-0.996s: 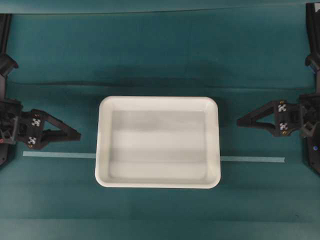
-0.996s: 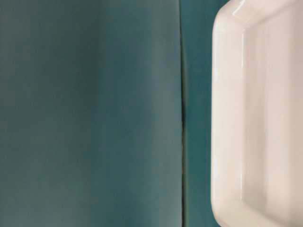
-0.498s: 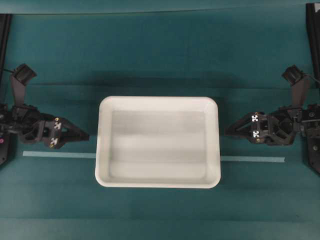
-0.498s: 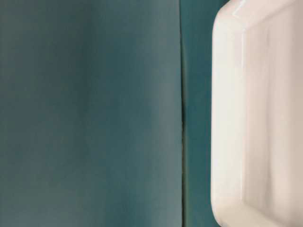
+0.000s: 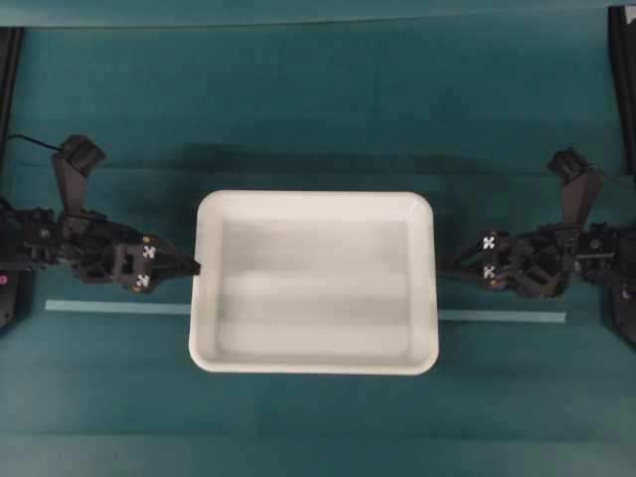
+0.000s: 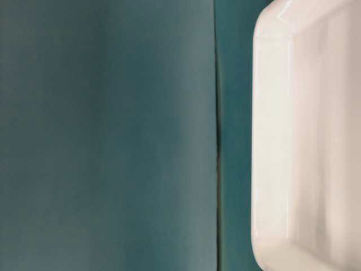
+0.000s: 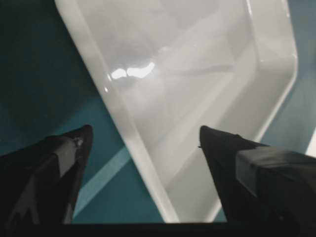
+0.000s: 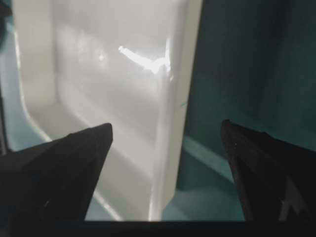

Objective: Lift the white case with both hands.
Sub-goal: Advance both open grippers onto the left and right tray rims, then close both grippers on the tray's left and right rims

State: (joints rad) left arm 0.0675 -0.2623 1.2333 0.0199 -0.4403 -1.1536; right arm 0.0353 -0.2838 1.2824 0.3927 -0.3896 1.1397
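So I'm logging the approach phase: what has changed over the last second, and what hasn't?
Both arms closed in on the white case from opposite sides. The left gripper moved inward to its left rim, the right gripper to its right rim. In the wrist views each pair of open jaws straddles a rim wall; nothing is gripped yet. The case and the tape strip stayed put on the table.

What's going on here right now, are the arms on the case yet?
Both arms are at the white case, one at each short side. The left gripper is open with its tips at the left rim; in its wrist view the rim sits between the fingers. The right gripper is open too, straddling the right rim. Neither has closed, and the case rests flat on the table, across the tape strip.
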